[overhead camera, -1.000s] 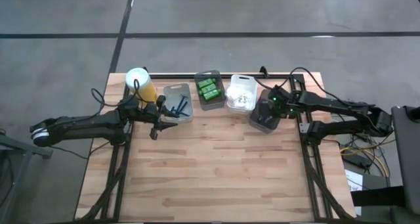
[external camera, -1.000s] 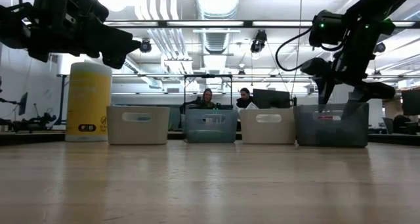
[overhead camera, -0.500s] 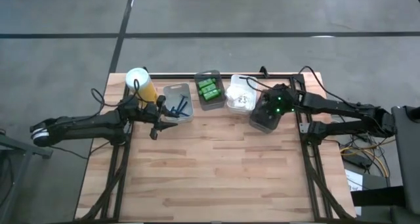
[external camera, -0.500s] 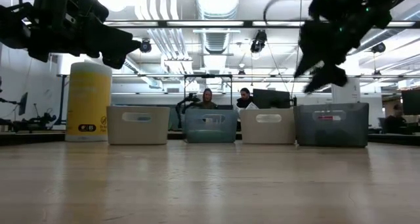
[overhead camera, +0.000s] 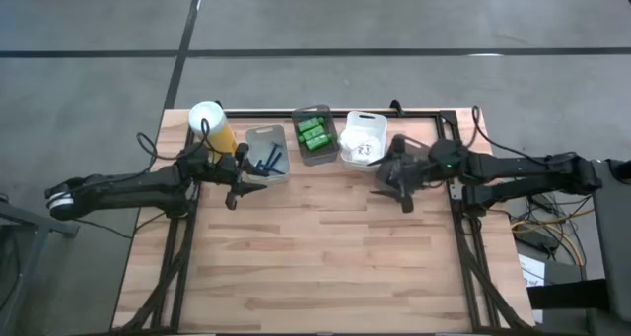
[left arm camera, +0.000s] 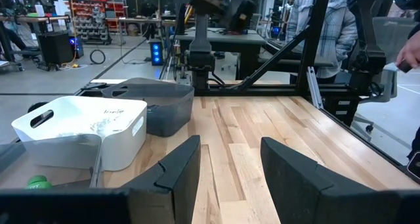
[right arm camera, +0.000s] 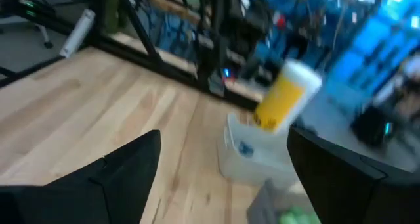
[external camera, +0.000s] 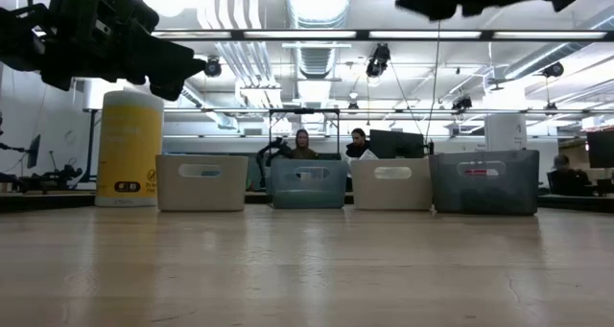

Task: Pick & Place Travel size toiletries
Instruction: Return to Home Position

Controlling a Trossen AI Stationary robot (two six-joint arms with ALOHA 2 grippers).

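The toiletries lie sorted in a row of bins along the far edge. Dark blue razors (overhead camera: 268,162) fill a clear bin, green tubes (overhead camera: 314,134) a grey one, white packets (overhead camera: 362,144) a white one. The dark grey bin (external camera: 484,181) stands at the right end, and in the high view my right arm covers most of it, so no black sachets show. My left gripper (overhead camera: 242,178) hovers open just near of the razor bin. My right gripper (overhead camera: 386,178) hangs open and empty above the dark grey bin, facing the table's left.
A tall yellow canister (overhead camera: 209,119) with a white lid stands at the far left corner, beside the razor bin. The near wooden tabletop (overhead camera: 315,257) holds nothing. People sit and stand in the room beyond the far edge.
My right gripper has risen out of the dark grey bin, climbing to the top of the low view. It has swung round from pointing down to facing the table's left and moved that way. Nothing shows between its fingers.
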